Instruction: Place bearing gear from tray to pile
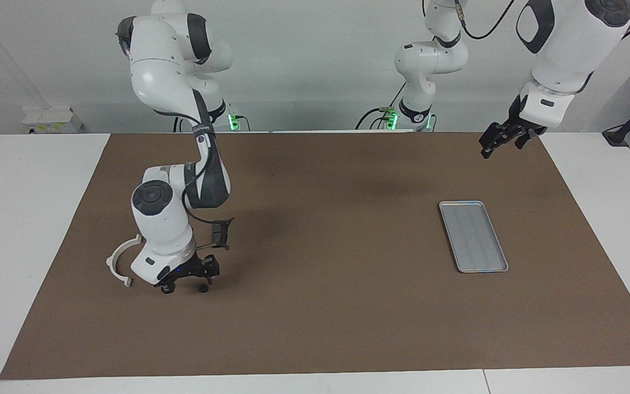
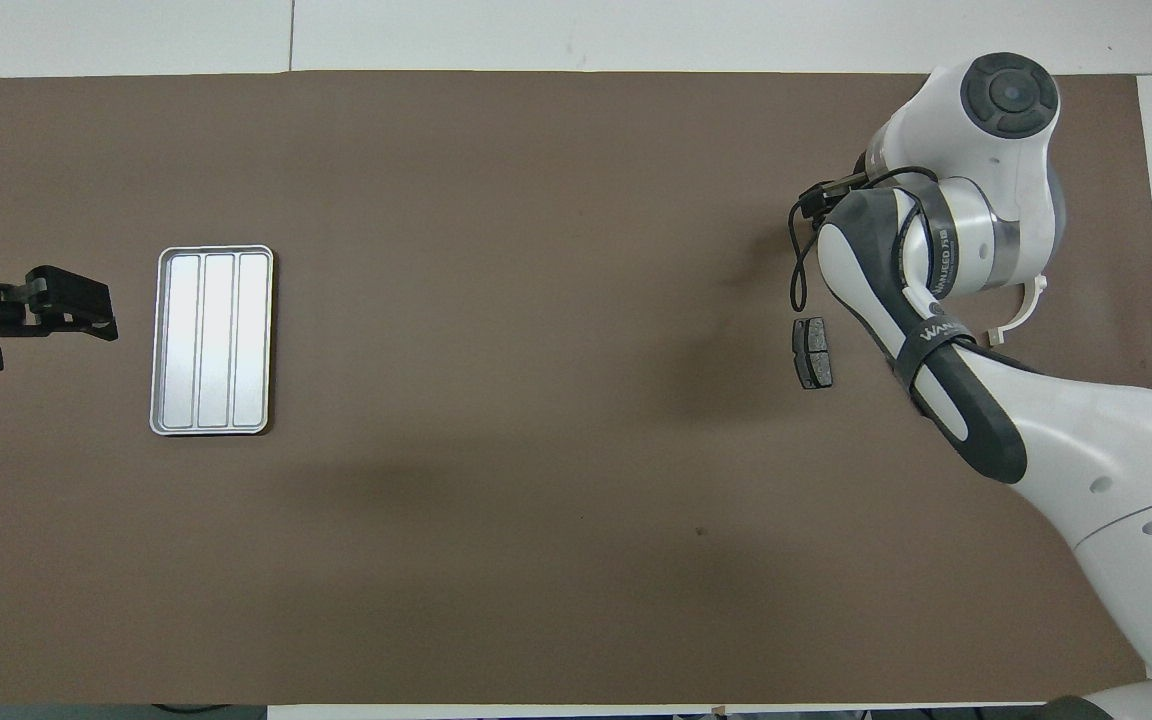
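The silver tray (image 1: 473,236) (image 2: 211,340) lies on the brown mat toward the left arm's end, with only its ribs showing. At the right arm's end is the pile: a white half-ring bracket (image 1: 121,261) (image 2: 1031,305) and a dark brake-pad piece (image 2: 812,352). My right gripper (image 1: 188,280) is low over the mat beside the bracket, open. A small dark round part, which I take to be the bearing gear (image 1: 204,287), rests on the mat at its fingertips. The right arm hides this spot in the overhead view. My left gripper (image 1: 498,143) (image 2: 66,305) waits open in the air over the mat's end by the tray.
A second small dark piece (image 1: 167,289) sits on the mat under the right wrist. A black cable (image 1: 219,232) loops off the right forearm. The brown mat (image 1: 326,306) covers most of the white table.
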